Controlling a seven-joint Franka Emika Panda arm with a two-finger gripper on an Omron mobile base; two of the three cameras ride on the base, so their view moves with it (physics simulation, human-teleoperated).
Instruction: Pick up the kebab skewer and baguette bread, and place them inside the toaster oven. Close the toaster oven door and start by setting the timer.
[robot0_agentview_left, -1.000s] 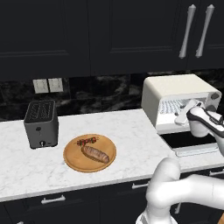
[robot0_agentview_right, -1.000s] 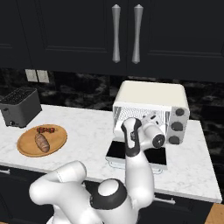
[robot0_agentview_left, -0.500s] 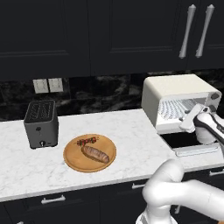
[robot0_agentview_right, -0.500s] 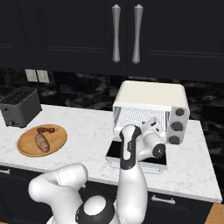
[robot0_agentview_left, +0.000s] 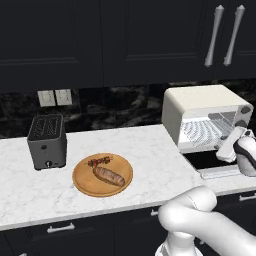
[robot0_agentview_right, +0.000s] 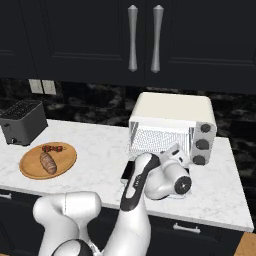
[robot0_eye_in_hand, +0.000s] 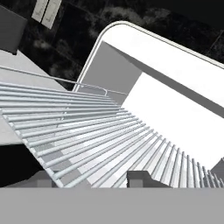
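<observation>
- Hovering just in front of the open toaster oven (robot0_agentview_left: 205, 117), the pincer (robot0_eye_in_hand: 109, 181) is seen at the mouth of the cavity; its two dark tips are parted with nothing between them, though how wide cannot be told.
- The wire rack (robot0_eye_in_hand: 87, 135) is seen spread just beyond the tips, inside the pale cavity.
- The toaster oven door (robot0_agentview_left: 212, 165) is laid down flat onto the bench (robot0_agentview_left: 150, 150), its pale handle bar toward the front edge.
- The oven is placed at the right end of the bench, against the back wall.
- The baguette bread (robot0_agentview_left: 109, 176) and the kebab skewer (robot0_agentview_left: 99, 161) are found on a round wooden board (robot0_agentview_left: 82, 182), well apart from the oven, near the front edge.
- A dark slot toaster (robot0_agentview_left: 47, 141) is set near the left end.
</observation>
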